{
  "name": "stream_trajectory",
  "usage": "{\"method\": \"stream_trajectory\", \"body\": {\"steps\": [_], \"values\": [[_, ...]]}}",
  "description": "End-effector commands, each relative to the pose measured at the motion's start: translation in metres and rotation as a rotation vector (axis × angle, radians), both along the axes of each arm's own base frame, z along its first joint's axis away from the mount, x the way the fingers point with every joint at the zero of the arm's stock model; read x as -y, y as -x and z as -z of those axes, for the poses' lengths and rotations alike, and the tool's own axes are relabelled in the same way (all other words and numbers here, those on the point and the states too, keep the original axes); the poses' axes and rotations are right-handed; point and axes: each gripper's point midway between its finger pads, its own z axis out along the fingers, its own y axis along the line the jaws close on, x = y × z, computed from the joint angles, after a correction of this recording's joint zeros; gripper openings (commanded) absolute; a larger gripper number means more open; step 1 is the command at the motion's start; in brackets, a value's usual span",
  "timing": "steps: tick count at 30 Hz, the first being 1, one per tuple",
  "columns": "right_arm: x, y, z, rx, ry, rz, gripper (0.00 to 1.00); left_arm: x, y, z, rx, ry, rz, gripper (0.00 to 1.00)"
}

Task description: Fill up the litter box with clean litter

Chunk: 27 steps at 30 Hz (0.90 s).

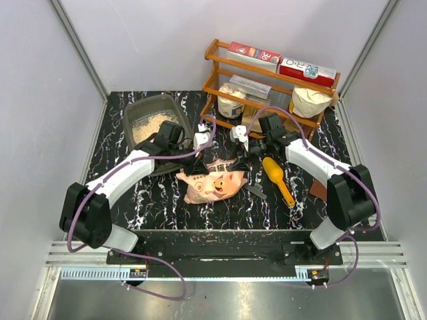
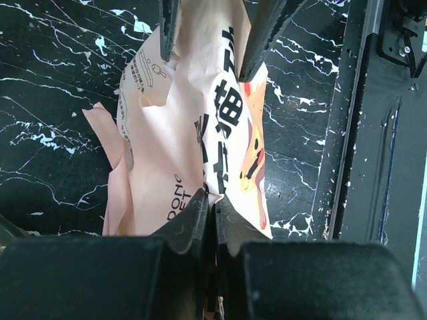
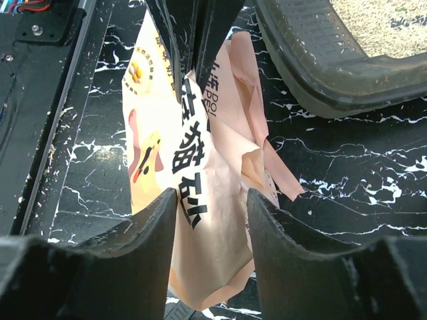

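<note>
Mid-surface lies the pink bag [image 2: 173,153], pig face up. My left pincer [image 2: 213,207] is clenched on its top edge. The right pincer [image 3: 212,200] faces it with its jaws apart, straddling the same edge and gripping nothing. I judge the step to be getting a two-sided hold, so I'd clench the right one squarely on the paper. Then I'd raise both together with the mouth up and tip only once over the box [image 1: 137,117]. A yellow scoop [image 1: 277,177] lies just right of the bag. The box sits toward the far-left corner, with some litter [image 1: 153,123] in it. The bag shows bold characters, 猫砂, and part of "DONG PET". On the far rack [image 1: 217,70], a red carton [image 1: 253,53] shows "30".
</note>
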Motion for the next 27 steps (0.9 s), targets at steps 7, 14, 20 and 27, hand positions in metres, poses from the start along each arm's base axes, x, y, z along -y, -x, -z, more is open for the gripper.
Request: {"method": "stream_trajectory", "body": {"steps": [7,14,20,27], "values": [[-0.006,-0.004,-0.002,-0.056,0.016,0.006,0.12,-0.002,0.010,-0.033,0.005,0.119,0.050,0.31],[-0.005,0.002,-0.011,-0.115,0.024,0.027,0.01,-0.052,0.029,-0.005,-0.067,0.036,0.045,0.39],[0.000,-0.011,-0.005,-0.222,0.072,0.089,0.00,-0.071,0.015,-0.009,-0.073,0.066,-0.022,0.01],[0.017,-0.015,-0.004,-0.337,0.048,0.153,0.00,-0.091,0.007,-0.014,-0.054,0.119,-0.155,0.00]]}}
